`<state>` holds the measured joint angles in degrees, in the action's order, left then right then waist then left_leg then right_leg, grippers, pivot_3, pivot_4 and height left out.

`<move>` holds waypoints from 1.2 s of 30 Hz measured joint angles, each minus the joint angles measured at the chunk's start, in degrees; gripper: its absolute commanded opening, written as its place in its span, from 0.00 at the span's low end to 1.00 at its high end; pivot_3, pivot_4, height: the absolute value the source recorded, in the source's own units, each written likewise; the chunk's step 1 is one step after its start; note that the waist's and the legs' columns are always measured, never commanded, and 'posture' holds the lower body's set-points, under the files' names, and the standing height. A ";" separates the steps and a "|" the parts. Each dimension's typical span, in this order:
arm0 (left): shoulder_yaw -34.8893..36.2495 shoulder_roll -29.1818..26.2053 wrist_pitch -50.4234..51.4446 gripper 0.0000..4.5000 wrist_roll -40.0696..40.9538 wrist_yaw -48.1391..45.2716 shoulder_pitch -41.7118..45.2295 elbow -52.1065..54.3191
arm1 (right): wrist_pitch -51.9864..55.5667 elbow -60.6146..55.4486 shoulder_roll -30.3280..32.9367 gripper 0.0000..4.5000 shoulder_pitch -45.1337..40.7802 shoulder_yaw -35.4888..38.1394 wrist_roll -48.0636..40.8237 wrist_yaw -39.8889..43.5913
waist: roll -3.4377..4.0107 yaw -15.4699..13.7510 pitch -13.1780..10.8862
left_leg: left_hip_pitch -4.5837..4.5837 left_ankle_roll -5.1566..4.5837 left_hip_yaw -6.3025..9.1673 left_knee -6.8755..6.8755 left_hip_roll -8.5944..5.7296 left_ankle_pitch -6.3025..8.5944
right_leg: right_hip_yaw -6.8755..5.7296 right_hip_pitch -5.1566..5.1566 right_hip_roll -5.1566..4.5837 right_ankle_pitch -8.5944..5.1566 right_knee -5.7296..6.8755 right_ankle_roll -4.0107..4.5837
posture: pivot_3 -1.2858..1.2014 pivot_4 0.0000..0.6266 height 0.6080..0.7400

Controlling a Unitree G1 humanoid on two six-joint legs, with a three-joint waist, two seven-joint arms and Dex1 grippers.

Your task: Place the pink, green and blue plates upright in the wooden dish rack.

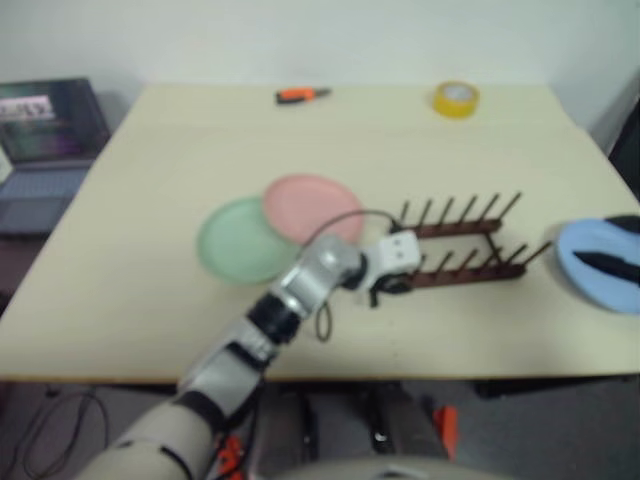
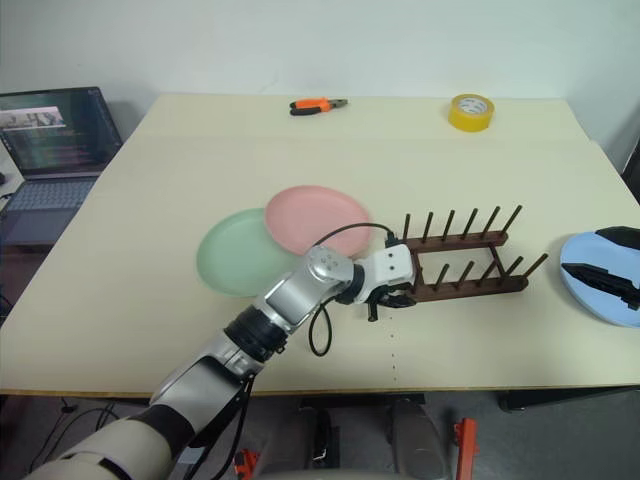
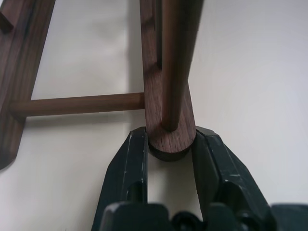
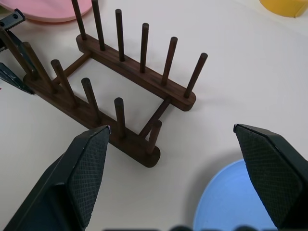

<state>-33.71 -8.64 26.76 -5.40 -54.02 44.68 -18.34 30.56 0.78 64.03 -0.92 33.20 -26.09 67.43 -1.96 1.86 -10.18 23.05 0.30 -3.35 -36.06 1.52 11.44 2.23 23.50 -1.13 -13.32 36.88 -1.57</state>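
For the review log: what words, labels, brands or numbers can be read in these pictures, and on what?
Nothing can be read.
Laptop screen: lines of text, too small to read.
Tape roll: no print to be seen.
Plates, pink, green, blue: plain.
Rack: bare wood, no mark.
Pliers: no label to be seen.

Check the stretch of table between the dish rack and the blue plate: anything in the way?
Nothing: between the dish rack and the blue plate lies bare table, seen in the right wrist view.
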 measured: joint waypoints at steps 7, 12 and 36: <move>0.51 -0.82 0.44 0.99 -0.72 0.03 0.55 0.51 | 0.02 0.00 0.00 1.00 -0.28 -0.01 -0.11 -0.01 | 0.01 0.00 0.00 | 0.00 0.00 0.00 0.00 0.00 0.00 | 0.00 0.00 0.00 0.00 -0.01 0.00 | 0.52 0.24 1.00; 0.49 -3.18 4.36 0.99 -0.43 -1.91 0.52 4.87 | 0.02 0.00 0.01 1.00 -0.32 -0.14 -0.31 0.15 | 0.03 0.01 0.01 | 0.01 0.00 0.00 0.01 0.01 0.00 | 0.00 0.01 0.00 0.00 0.00 0.01 | 0.52 0.24 1.00; 0.70 -8.67 17.86 0.00 9.06 -7.45 -1.62 24.83 | 2.04 -6.20 -1.56 0.00 7.89 -2.49 0.24 0.72 | 0.07 -0.11 0.05 | -0.01 0.00 0.09 -0.03 0.04 0.00 | -0.04 -0.05 -0.01 -0.01 -0.01 0.01 | 0.52 0.24 1.00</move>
<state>-33.02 -17.30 44.62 3.66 -61.47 43.05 6.49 32.60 -5.42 62.47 6.97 30.70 -25.86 68.15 -1.89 1.75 -10.13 23.04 0.30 -3.26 -36.08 1.56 11.44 2.19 23.45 -1.14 -13.33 36.87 -1.56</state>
